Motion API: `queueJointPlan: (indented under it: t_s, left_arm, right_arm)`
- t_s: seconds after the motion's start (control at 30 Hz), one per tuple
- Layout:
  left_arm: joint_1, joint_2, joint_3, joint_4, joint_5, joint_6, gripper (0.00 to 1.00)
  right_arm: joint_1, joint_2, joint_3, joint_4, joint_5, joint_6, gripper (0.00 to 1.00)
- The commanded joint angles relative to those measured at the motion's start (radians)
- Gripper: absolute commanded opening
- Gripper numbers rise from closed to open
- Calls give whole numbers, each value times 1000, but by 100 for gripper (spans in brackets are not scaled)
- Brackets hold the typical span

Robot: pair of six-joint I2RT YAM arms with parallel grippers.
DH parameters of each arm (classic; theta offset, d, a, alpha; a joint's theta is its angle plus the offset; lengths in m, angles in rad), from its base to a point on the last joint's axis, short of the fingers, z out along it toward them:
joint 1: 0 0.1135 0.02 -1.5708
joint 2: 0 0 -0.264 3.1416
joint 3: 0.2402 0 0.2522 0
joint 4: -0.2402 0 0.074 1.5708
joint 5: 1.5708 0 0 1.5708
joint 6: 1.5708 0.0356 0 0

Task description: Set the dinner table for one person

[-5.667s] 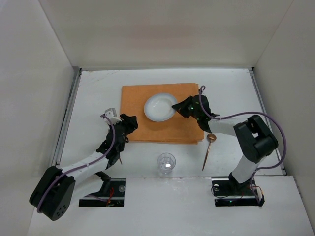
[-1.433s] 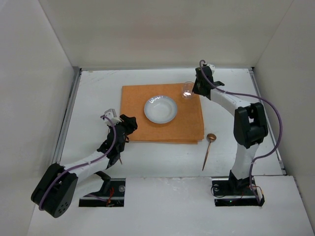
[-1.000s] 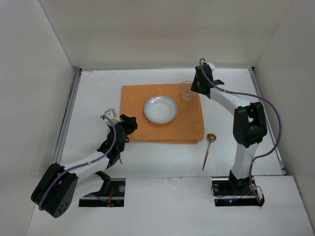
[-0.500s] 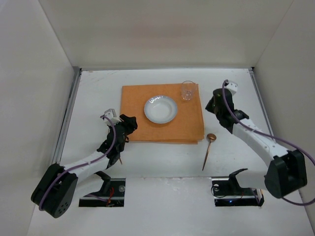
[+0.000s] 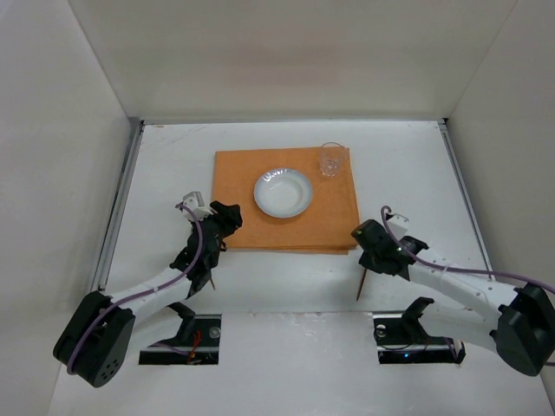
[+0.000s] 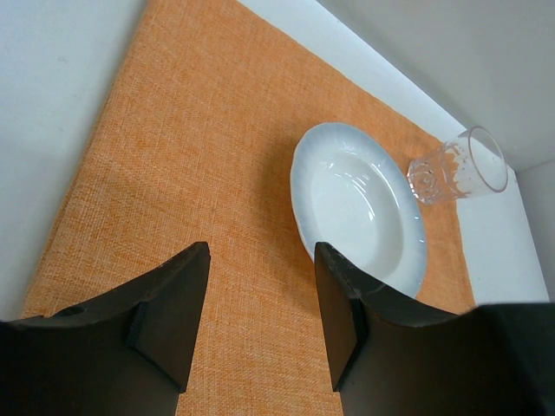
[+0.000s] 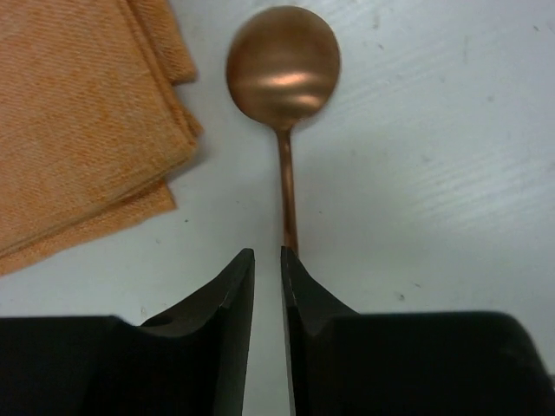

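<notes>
The dinner table (image 5: 173,165) is a white tabletop carrying an orange mat (image 5: 243,178). A white plate (image 5: 283,192) sits in the middle of the mat, and a clear glass (image 5: 329,159) stands upright at its far right corner. A copper spoon (image 7: 283,65) lies on the table right of the mat; in the top view only its handle (image 5: 361,286) shows. My right gripper (image 7: 267,253) hovers low over the handle, its jaws almost together with only bare table in the slit; in the top view it (image 5: 368,240) hides the spoon's bowl. My left gripper (image 6: 262,251) is open and empty over the mat's near left part (image 5: 225,218).
A thin dark stick (image 5: 212,279) lies beside the left arm near the front. Metal rails (image 5: 119,208) run along the table's sides, with white walls all round. The mat's folded corner (image 7: 165,186) lies just left of the spoon.
My right arm has let go of the glass at the mat's far right corner, then swung back and down over the spoon. The left arm has not moved.
</notes>
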Motion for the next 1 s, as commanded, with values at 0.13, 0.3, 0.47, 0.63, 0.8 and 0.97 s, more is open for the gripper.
queueJointPlan:
  t_s: [0.13, 0.3, 0.47, 0.63, 0.8, 0.97]
  left_arm:
    - [-6, -29, -14, 55, 4, -12, 49]
    - [8, -52, -20, 50, 13, -16, 49]
    - [16, -32, -18, 50, 14, -20, 49]
    - [16, -18, -18, 55, 17, -23, 49]
    - [17, -40, -21, 50, 14, -24, 49]
    - [19, -38, -20, 50, 21, -27, 49]
  right_arm:
    - [0, 14, -6, -49, 35, 82, 27]
    - [-31, 75, -6, 2, 10, 31, 25]
    - [-54, 95, -6, 55, -16, 8, 21]
    - [-69, 141, 12, 89, -31, -26, 18]
    - [-74, 153, 20, 91, -33, -57, 18]
    - [-74, 153, 20, 91, -33, -57, 18]
